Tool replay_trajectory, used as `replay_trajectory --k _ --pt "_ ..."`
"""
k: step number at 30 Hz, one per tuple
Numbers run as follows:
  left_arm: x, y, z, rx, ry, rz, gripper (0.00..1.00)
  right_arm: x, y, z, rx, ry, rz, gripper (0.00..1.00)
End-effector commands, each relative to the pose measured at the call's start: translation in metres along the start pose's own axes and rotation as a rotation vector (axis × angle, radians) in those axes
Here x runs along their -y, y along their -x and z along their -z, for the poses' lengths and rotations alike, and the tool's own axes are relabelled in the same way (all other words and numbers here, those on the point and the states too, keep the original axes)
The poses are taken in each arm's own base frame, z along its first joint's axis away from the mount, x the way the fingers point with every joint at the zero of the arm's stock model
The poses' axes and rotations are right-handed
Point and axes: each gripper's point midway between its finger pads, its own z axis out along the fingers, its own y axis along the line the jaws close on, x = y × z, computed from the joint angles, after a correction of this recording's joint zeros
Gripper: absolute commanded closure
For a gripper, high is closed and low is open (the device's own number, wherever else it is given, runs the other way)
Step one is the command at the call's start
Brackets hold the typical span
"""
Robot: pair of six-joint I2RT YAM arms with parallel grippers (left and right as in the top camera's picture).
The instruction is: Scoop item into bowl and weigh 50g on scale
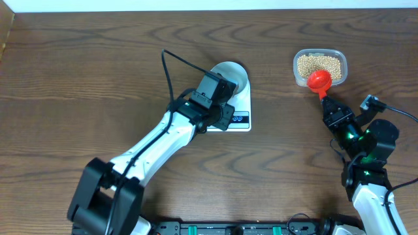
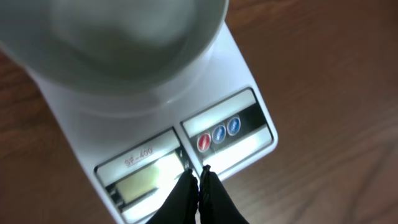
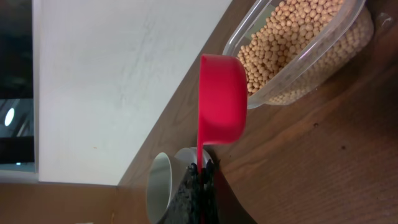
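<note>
While near bowl (image 2: 124,62), left fingertips (image 2: 208,178) over scale (image 2: 249,118).

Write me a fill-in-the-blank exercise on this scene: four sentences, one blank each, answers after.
1. The bowl stands on the ____.
2. The right gripper is shut on the handle of a ____ scoop.
3. The beans lie in a clear plastic ____.
4. The left gripper, near the buttons, is ____.

Missing words: scale; red; tub; shut.
</note>
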Motion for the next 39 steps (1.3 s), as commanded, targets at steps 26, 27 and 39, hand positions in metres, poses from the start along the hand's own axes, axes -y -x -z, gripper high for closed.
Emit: replay_trajectory --k 26,27,39 --pt "0.016 -0.013 -0.043 -0.053 -0.007 -0.033 0.93 -0.009 -0.001 -0.001 -0.017 0.028 0.036 0.99" --pt "0.016 -0.014 -0.045 -0.057 -0.006 -0.029 0.93 -0.009 -0.001 -0.001 -0.017 0.028 0.036 0.99" --pt "0.013 -0.021 -0.057 -0.082 0.0 0.03 0.92 -0.009 -0.001 -0.001 -0.018 0.028 0.036 0.99"
